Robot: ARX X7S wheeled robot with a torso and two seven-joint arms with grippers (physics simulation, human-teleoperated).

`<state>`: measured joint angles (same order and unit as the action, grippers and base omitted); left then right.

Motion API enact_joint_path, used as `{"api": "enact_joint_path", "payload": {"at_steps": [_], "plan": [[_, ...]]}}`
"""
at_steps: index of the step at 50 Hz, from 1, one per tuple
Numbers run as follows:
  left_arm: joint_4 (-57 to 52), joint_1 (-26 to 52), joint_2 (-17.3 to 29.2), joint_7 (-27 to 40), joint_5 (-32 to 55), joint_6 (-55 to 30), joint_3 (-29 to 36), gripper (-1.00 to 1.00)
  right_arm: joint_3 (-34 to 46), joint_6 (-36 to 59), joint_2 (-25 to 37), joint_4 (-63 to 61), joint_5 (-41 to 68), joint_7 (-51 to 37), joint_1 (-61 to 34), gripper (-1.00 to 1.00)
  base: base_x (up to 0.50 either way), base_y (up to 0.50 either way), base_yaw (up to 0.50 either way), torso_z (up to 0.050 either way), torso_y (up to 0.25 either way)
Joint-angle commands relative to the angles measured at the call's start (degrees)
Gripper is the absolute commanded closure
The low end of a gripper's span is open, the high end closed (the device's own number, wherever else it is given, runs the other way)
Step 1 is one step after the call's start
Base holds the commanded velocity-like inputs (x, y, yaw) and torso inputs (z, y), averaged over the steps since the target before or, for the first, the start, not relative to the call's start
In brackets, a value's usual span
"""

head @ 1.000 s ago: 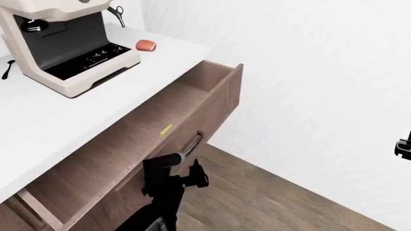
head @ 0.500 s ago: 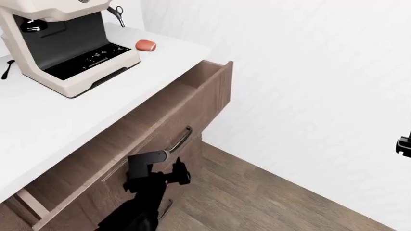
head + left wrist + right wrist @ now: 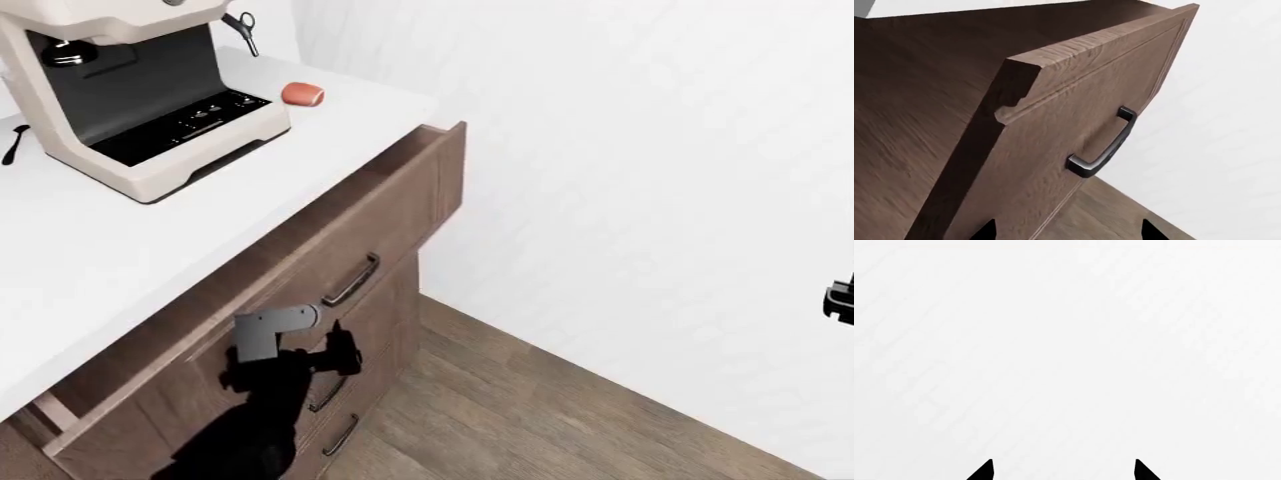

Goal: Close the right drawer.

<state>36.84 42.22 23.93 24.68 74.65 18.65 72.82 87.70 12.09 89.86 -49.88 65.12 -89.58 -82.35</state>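
Right drawer (image 3: 350,236) sits partly pulled out from under the white counter (image 3: 120,240), running from lower left toward upper centre of my head view, with its dark bar handle (image 3: 350,280) near the middle of the front. My left gripper (image 3: 287,345) is at lower left of that view, against the drawer front just below and left of the handle. In the left wrist view the two fingertips (image 3: 986,230) stand apart at the bottom edge, open, holding nothing; the drawer front fills the frame ahead of them, handle (image 3: 1104,145) beyond. My right gripper (image 3: 1062,471) shows two separated tips before a blank white wall (image 3: 1067,340), also open and empty.
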Motion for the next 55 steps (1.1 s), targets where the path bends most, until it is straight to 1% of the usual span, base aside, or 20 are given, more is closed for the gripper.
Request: {"api": "enact_joint_path", "payload": {"at_steps": [1, 4, 11, 15, 19, 22, 25, 33, 39, 40, 43, 49, 51, 52, 55], "plan": [[5.44, 1.95, 0.98, 0.44, -1.21, -1.35, -1.5, -1.0, -0.61, 0.63, 0.02, -0.08, 0.56, 0.18, -0.26, -1.0, 0.0, 0.0, 0.0, 0.0, 0.0], [5.55, 2.12, 1.2, 0.09, -1.26, -1.77, -1.37, -1.0, -1.04, 1.4, 0.06, -0.41, 1.08, 0.02, -0.6, -1.0, 0.0, 0.0, 0.0, 0.0, 0.0], [12.05, 2.21, -1.47, -3.43, -0.77, -1.63, -1.81, -1.0, -1.84, 2.63, -0.02, -0.63, 2.14, 0.42, -1.19, -1.0, 0.0, 0.0, 0.0, 0.0, 0.0], [13.09, 2.16, -1.7, -3.74, -0.59, -1.73, -2.0, -1.0, -2.03, 2.75, -0.16, -0.43, 2.3, 0.65, -1.24, -1.0, 0.0, 0.0, 0.0, 0.0, 0.0], [17.6, 2.43, -3.04, -6.43, 0.2, -0.94, -3.02, -1.0, -2.42, 3.29, -0.04, -0.8, 2.7, 0.47, -1.49, -1.0, 0.0, 0.0, 0.0, 0.0, 0.0], [17.75, 2.21, -2.52, -4.83, -0.24, -1.36, -2.67, -1.0, -2.08, 2.65, -0.07, -0.68, 2.21, 0.26, -1.04, -1.0, 0.0, 0.0, 0.0, 0.0, 0.0], [18.76, 2.27, -2.76, -5.23, -0.27, -1.67, -2.6, -1.0, -1.76, 2.21, -0.07, -0.65, 1.74, 0.23, -0.63, -1.0, 0.0, 0.0, 0.0, 0.0, 0.0], [27.74, 3.84, -5.83, -8.69, 0.56, -1.95, -3.62, -1.0, -1.93, 2.49, 0.01, -1.09, 1.75, -0.06, -0.53, -1.0, 0.0, 0.0, 0.0, 0.0, 0.0], [30.88, 4.03, -5.75, -7.11, 0.85, -2.68, -4.04, -1.0, -1.97, 2.49, -0.43, -0.9, 1.52, 0.04, -0.33, -1.0, 0.0, 0.0, 0.0, 0.0, 0.0], [33.09, 4.25, -6.38, -6.78, 0.8, -3.42, -3.93, -1.0, -2.02, 2.53, -0.4, -0.97, 1.5, -0.02, -0.33, -1.0, 0.0, 0.0, 0.0, 0.0, 0.0], [37.91, 4.31, -8.0, -8.59, 1.14, -3.77, -4.49, -1.0, -2.28, 2.86, -0.29, -1.19, 1.68, -0.08, -0.45, -1.0, 0.0, 0.0, 0.0, -0.003, 0.0], [38.06, 3.42, -7.03, -7.34, 1.21, -4.46, -6.43, -1.0, -3.01, 4.03, -0.14, -1.83, 2.51, -0.11, -0.93, -1.0, 0.0, 0.0, 0.0, 0.0, 0.0], [38.09, 3.04, -6.57, -6.33, 0.82, -5.02, -7.06, -1.0, -3.14, 4.17, -0.16, -1.88, 2.67, -0.18, -0.96, -1.0, 0.0, 0.0, 0.0, 0.0, 0.0], [38.1, 2.78, -6.21, -4.54, 0.48, -5.51, -7.37, -1.0, -3.18, 4.16, -0.13, -1.9, 2.74, -0.19, -0.95, -1.0, 0.0, 0.0, 0.0, 0.0, 0.0], [38.09, 2.62, -5.93, -3.76, -0.67, -5.76, -8.12, -1.0, -3.19, 4.03, -0.26, -1.74, 2.61, -0.12, -0.8, -1.0, 0.0, 0.0, 0.0, 0.0, 0.0]]}}
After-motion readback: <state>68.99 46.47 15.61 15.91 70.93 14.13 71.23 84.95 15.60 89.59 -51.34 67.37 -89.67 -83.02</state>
